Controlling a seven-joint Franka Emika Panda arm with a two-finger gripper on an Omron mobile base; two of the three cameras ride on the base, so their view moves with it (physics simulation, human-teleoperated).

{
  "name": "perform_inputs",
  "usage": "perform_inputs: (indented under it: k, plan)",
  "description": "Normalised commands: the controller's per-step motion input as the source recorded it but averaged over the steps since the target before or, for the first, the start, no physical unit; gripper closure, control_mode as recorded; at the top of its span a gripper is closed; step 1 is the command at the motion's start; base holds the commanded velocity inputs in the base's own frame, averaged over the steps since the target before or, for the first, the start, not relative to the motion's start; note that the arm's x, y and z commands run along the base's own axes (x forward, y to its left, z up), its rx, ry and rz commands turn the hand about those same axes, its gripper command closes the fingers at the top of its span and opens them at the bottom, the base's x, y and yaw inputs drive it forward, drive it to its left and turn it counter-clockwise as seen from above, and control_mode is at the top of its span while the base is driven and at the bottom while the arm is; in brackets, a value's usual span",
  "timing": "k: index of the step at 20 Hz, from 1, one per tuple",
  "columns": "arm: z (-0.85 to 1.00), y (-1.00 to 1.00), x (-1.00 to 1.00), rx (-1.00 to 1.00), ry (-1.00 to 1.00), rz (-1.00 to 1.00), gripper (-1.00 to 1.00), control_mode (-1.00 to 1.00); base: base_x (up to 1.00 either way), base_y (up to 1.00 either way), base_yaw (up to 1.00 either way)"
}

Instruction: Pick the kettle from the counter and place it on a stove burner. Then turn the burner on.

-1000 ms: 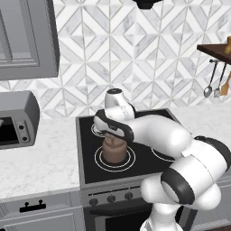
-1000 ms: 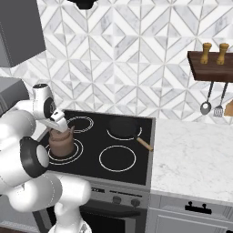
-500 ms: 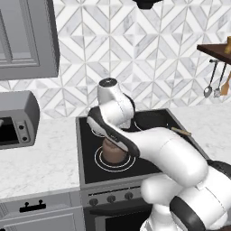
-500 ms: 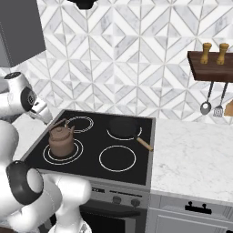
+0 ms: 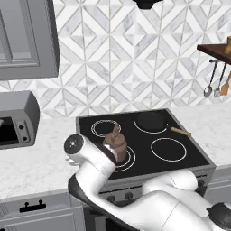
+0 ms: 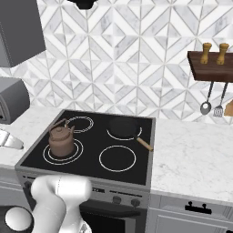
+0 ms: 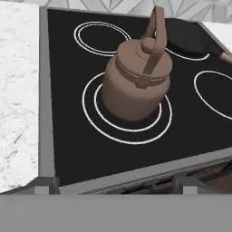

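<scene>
Hand view, kettle (image 7: 136, 81) upright on front-left burner (image 7: 127, 111), lid on

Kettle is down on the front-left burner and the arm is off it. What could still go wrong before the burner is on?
The kettle sits on the front-left burner, but five similar knobs line the stove front, so the wrong one could get turned. The arm is folded low beside the stove and might bump its front edge. The pan on the back-right burner would heat if that burner were lit.

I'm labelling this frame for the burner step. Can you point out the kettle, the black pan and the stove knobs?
kettle (image 6: 61, 142), right base view, on its brown body.
black pan (image 6: 122, 126), right base view, on its dark bowl.
stove knobs (image 6: 117, 199), right base view, on one knob on the front panel.
</scene>
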Motion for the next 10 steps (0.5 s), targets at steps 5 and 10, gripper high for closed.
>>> perform_inputs:
  k: [5,10]
  plan:
    - [-1.00,0.49,-1.00,-0.41,-0.18,0.12,-1.00,-1.00,0.00,0.00,0.00]
    - [-0.89,0.05,-0.68,-0.17,-0.90,0.27,-1.00,-1.00,0.00,0.00,0.00]
